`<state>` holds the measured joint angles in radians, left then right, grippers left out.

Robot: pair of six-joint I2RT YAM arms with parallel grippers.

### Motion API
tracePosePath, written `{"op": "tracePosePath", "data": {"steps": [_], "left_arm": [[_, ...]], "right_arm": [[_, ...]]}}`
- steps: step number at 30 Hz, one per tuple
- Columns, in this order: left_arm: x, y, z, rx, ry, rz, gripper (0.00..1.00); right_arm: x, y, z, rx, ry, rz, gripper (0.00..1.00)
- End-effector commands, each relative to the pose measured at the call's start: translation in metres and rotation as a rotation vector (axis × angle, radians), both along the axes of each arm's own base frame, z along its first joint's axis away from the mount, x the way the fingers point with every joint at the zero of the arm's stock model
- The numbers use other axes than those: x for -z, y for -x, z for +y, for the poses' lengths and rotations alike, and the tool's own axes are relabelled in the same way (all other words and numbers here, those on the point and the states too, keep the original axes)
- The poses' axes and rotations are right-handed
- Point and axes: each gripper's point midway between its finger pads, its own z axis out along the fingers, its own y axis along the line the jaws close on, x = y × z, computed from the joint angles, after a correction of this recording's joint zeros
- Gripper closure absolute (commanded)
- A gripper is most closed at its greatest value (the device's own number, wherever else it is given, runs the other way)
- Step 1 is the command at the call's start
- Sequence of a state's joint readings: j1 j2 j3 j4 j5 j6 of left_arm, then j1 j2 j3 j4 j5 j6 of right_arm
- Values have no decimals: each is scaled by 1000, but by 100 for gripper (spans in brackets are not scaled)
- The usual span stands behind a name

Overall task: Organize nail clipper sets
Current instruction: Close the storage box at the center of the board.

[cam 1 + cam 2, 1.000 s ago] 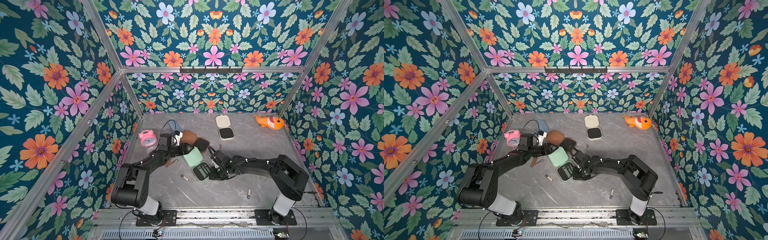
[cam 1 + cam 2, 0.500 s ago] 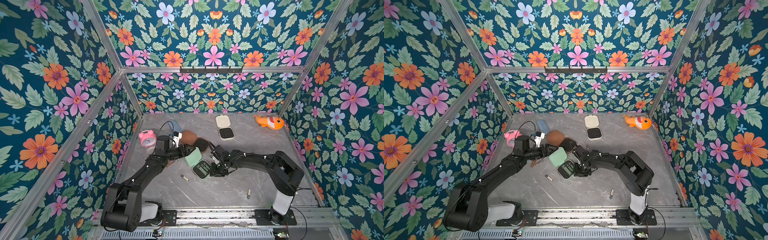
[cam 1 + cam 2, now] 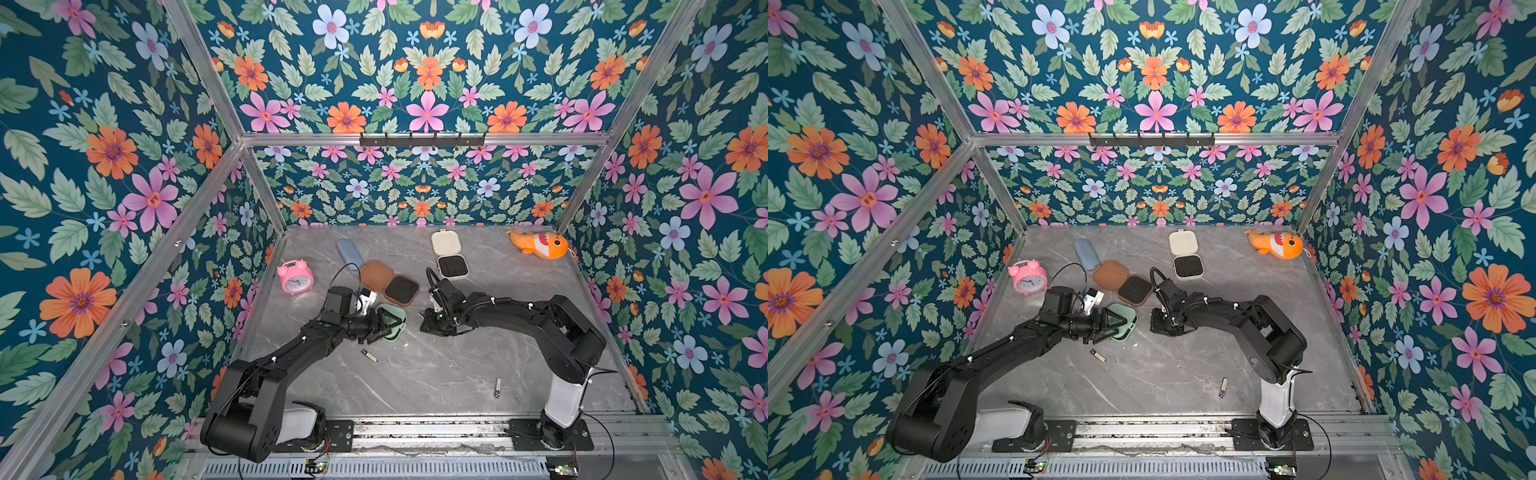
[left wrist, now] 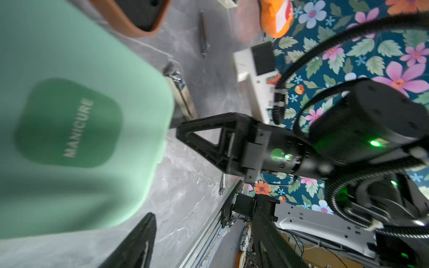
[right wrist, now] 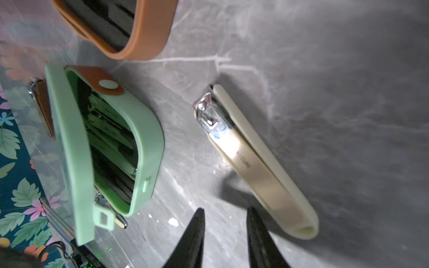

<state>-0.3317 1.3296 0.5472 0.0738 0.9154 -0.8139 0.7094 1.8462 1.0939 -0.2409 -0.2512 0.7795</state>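
**Mint case half shut at left claw; right claw empty by beige clipper**

At the far left of the table point(image 3: 415, 374) stands a pink clock point(image 3: 296, 277), with a blue pouch point(image 3: 349, 251) behind it. Next comes the brown case point(image 3: 376, 274), lying open with its black insert up. Just in front of it the left claw point(image 3: 384, 328) reaches onto the mint case point(image 3: 397, 330), which sits near the middle of the table between the two arms. The right wrist view shows that case half shut: its lid point(image 5: 69, 150) tilts over the base point(image 5: 148, 143), and tools show in the gap. In the left wrist view the lid, marked MANICURE, fills the left part of the frame and both fingers show. The jaws stand apart, but whether they pinch the case I cannot tell. A small clipper point(image 3: 369, 355) lies in front of the mint case.

Further right, the right claw point(image 5: 225, 213) hangs low, its jaws slightly spread with nothing between them. A beige clipper point(image 5: 250, 162) lies flat just beside its fingers. Behind this arm the cream case point(image 3: 445, 243) lies open. A silver clipper point(image 3: 497, 387) lies alone near the front edge. An orange fish toy point(image 3: 538, 244) rests in the far right corner.
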Motion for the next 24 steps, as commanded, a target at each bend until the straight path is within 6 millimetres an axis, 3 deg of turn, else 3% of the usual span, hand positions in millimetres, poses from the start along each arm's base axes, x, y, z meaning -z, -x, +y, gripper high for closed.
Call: {"op": "tracePosePath", "data": {"steps": [1,7,9,15,19,24], "left_arm": [[-4,-8,-4,-6,10,-27,33],[-42,-43,-7,10,-61,-172,35],[-45,-52,-6,21,-109,-194,37],[7,-61,28,51,-451,-154,41],[35,-59,52,64,-623,-136,36],[63,-58,60,87,-709,-106,33]], "right_arm": [[-10,0,-5,16,5,-20,67],[-26,3,11,21,-66,-15,67],[-32,4,18,27,-82,-14,67],[-52,0,38,38,-141,-34,64],[-57,-3,46,32,-152,-34,63],[-55,-4,52,23,-152,-19,61]]}}
